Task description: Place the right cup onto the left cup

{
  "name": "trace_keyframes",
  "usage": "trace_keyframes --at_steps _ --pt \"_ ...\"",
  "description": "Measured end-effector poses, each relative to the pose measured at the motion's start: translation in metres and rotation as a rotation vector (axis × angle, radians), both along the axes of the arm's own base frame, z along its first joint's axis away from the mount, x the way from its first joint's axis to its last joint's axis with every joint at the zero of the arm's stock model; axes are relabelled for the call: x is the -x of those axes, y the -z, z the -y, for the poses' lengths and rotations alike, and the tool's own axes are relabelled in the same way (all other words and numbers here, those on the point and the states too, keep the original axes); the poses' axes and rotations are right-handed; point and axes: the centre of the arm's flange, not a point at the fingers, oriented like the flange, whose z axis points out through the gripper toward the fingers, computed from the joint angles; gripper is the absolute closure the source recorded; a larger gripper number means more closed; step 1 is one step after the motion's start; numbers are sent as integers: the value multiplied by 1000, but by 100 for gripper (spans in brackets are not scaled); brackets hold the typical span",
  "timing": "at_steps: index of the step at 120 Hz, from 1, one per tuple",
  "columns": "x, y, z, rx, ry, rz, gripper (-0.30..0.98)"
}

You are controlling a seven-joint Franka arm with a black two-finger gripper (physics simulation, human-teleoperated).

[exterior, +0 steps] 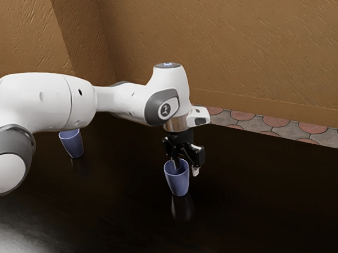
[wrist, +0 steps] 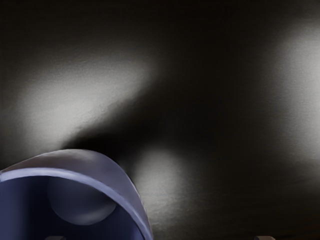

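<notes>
Exterior view: gripper (exterior: 186,170) astride cup wall (exterior: 179,184)

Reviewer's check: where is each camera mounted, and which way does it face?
Exterior view: from beside my arm, looking down across the dark table toward the brown wall; the arm, entering from the exterior view's left, and the open gripper show, with two cups.
Wrist view: on my hand, facing the table; fingertips show at the lower edge.
Shared: the table and the cup at the gripper, its mouth partly visible in the wrist view.
</notes>
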Motion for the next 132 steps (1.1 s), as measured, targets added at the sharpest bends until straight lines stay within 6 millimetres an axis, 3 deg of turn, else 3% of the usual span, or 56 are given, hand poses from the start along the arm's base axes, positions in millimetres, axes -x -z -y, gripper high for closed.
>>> trace_keyframes --at_steps 29,64,86,111,132 --pt "-3 16 0 -5 -9 -13 26" --pt "-5 25 -1 -7 -21 -17 52" --pt "-6 22 -1 -7 -28 -10 68" --pt "-7 18 -1 -9 -33 -5 76" --pt "-7 -3 -4 -7 -37 20 77"
